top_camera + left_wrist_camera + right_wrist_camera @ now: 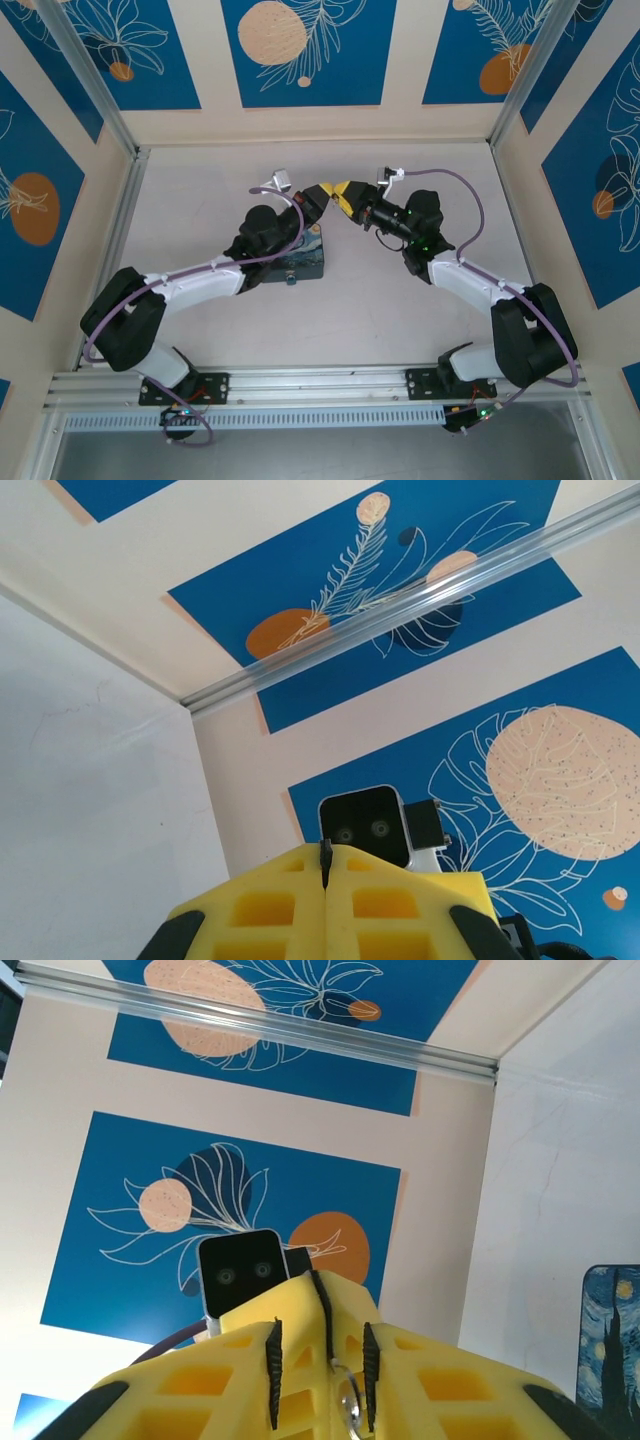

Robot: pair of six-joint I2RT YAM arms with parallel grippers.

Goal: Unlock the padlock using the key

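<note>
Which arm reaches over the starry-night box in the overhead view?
The left arm: its wrist overlaps the painted box, while the right arm stretches over bare table beside it.

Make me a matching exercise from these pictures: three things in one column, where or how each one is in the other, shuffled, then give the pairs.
Things:
1. left gripper
2. right gripper
3. painted box

States or places:
A. on the table, partly under the left arm
B. fingers shut on a thin dark sliver
C. a silvery thing between its fingers

Pairs: 1-B, 2-C, 3-A
</note>
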